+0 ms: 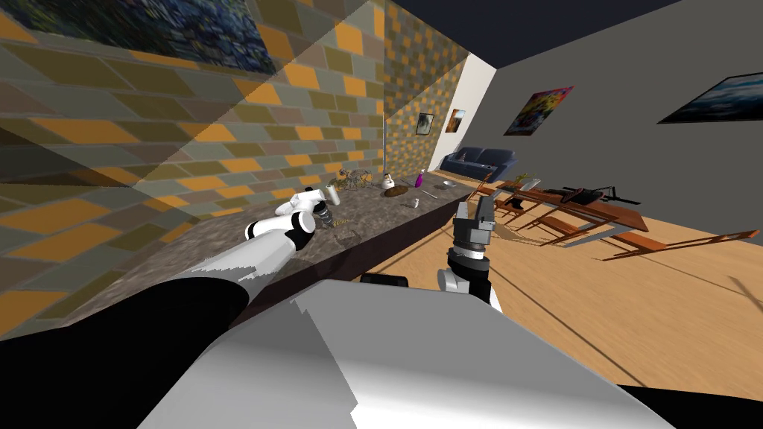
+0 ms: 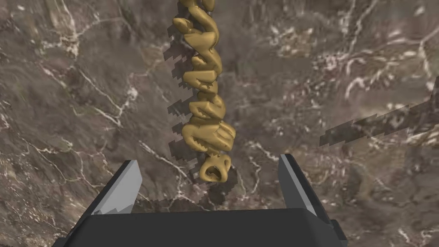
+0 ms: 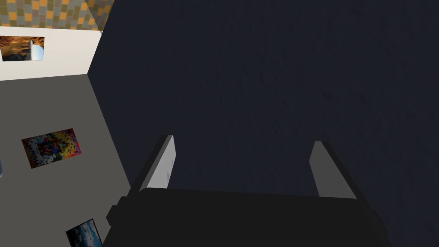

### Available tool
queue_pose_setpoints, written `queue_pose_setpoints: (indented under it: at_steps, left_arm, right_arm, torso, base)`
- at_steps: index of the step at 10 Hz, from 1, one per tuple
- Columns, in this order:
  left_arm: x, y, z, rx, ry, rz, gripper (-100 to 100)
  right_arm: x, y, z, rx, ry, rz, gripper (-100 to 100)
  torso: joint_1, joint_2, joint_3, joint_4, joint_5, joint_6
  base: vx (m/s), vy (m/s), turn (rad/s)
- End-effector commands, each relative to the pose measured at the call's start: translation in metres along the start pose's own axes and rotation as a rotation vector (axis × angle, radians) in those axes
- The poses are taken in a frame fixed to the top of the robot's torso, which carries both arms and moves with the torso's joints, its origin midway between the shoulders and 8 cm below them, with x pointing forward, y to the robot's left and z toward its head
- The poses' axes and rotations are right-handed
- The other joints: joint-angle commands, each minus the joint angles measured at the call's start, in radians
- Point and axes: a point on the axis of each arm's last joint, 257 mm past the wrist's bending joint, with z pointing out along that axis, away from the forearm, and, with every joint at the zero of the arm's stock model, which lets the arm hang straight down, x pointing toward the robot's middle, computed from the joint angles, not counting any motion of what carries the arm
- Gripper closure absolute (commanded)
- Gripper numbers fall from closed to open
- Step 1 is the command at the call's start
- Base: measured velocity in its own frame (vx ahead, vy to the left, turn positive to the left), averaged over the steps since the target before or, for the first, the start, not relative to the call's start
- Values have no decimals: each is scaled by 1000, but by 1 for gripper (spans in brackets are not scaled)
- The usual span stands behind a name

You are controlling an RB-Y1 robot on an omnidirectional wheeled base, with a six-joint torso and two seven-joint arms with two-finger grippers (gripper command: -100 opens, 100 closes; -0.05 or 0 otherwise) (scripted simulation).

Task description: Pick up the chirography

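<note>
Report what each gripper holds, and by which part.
Nothing. Left gripper is open over the gold script's end; right gripper is open and empty.

No legible text, labels, numbers; gold script shape (image 2: 205,107) unreadable.

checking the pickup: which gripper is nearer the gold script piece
Left. The left gripper is right over the gold script piece; the right gripper hangs off the counter.
</note>
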Motion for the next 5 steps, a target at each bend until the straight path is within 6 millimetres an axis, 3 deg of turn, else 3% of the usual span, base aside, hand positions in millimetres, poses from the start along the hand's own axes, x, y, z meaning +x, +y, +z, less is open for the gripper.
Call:
queue_pose_setpoints:
  at_steps: [1,3,4,5]
  left_arm:
    - [-1,10,3,-35,-7,8,-100]
    - [-2,11,3,-42,-9,10,-100]
    - [-2,12,3,-44,-9,11,0]
    - [-7,12,5,-43,-17,-33,-100]
  right_arm:
    - [0,0,0,0,0,0,0]
    - [0,0,0,0,0,0,0]
    - [0,0,0,0,0,0,0]
    - [0,0,0,0,0,0,0]
  torso:
    - [0,0,0,0,0,0]
    - [1,-3,-2,-1,0,0]
    - [1,-2,-1,-1,0,0]
    - [1,0,0,0,0,0]
  base:
    - [42,-24,-104]
    - [66,0,-51]
    - [7,0,2]
    - [-55,62,-258]
